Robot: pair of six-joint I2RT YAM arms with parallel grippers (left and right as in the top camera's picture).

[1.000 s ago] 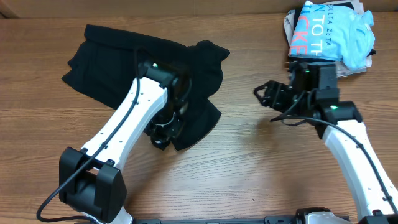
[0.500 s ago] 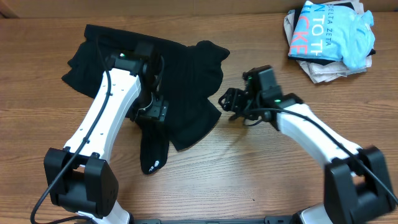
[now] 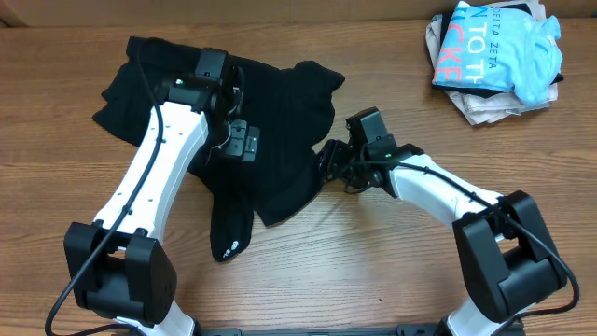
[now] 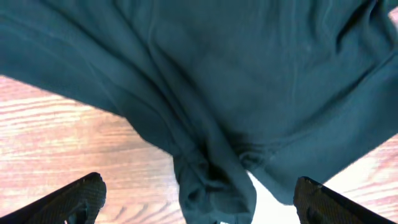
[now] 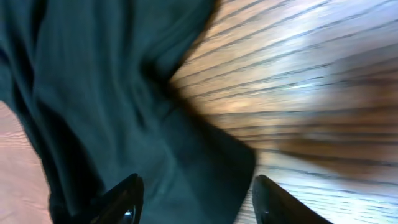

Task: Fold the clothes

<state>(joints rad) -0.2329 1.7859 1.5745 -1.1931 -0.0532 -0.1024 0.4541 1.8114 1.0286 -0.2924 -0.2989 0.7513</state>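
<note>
**Garment bunched on the left, 2 grippers apart over it**

Wood table [image 3: 392,271] carries the clothes [image 3: 289,112], a black garment heaped in uneven folds on the far left, not yet squared. One narrow tongue trails toward the near edge.

The left gripper [image 3: 244,142] hangs over the middle of the heap, fingers spread wide and holding nothing, probably placed to pick a new hold. The right gripper [image 3: 331,163] sits low at the garment's right edge. Its fingers stand apart with the black hem between them, seemingly lined up to pinch it.

A light blue T-shirt [image 3: 499,47] rests far right, well apart.

The left arm covers part of the heap, so its outline is unclear. The right wrist view is blurred. A small white logo [image 3: 230,250] marks the tongue but is unreadable.
</note>
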